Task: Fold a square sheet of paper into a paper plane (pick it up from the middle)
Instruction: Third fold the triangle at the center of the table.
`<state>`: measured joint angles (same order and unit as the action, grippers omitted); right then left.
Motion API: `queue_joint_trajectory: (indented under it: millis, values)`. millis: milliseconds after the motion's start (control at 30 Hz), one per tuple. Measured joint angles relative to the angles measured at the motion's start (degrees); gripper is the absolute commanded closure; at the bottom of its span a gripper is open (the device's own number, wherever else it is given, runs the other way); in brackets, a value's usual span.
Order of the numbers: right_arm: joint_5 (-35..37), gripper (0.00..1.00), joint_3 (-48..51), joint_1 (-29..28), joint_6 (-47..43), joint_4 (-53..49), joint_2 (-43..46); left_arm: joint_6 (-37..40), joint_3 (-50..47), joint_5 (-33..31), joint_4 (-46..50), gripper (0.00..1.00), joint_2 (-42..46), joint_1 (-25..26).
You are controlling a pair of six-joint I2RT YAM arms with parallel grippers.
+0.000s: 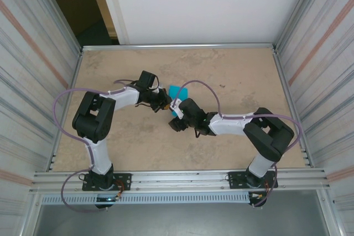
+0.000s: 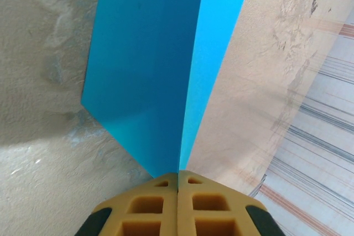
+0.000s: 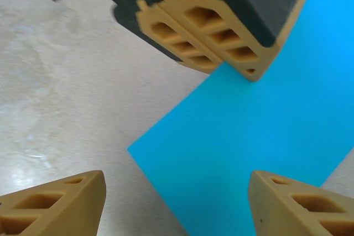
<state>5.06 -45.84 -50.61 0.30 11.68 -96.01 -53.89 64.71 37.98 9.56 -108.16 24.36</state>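
L gripper (image 2: 178,176) is clamped on the folded square sheet of paper (image 2: 144,64) at one end of its crease, which runs straight out from the tips, over mid-table (image 1: 238,75). R gripper (image 3: 176,185) faces it, jaws apart, with the sheet's free corner just ahead between them, so R arm looks best placed for the next pinch.

Overhead rear view; both wrist views close on blue paper (image 2: 149,70)
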Motion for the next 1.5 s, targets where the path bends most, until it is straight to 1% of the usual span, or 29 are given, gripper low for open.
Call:
queue_joint_trajectory:
  millis: [233,433,700,1067,1200,1267,1367,1500]
  values:
    - [3.8,0.37,0.0,0.0,-1.9,0.81,-0.72,0.02,0.0,-0.04,0.09,0.96,0.0,0.0]
    - [5.9,0.46,0.94,0.07,-2.51,2.08,0.31,0.04,0.0,-0.04,0.5,0.96,0.0,0.0]
    - [5.38,0.62,0.98,0.11,-2.49,2.84,0.59,0.04,-0.02,-0.04,0.66,0.96,0.0,0.0]
    - [3.65,0.7,0.98,0.11,-2.49,2.93,0.59,0.02,-0.39,-0.04,0.76,0.94,0.31,0.0]
    - [2.78,0.78,0.98,0.33,-2.49,2.95,0.59,0.04,-0.55,-0.04,0.87,0.92,0.5,0.0]
    - [2.32,0.84,0.98,0.39,-2.54,2.93,0.59,0.02,-0.7,-0.07,0.9,0.89,0.61,0.0]
    - [1.31,0.9,0.98,0.5,-2.51,2.89,0.59,0.07,-0.85,-0.28,0.98,0.8,1.14,0.0]
    - [-1.01,0.94,0.96,0.5,-2.51,2.19,0.59,0.63,-1.44,-1.36,1.95,0.66,3.93,-0.85]
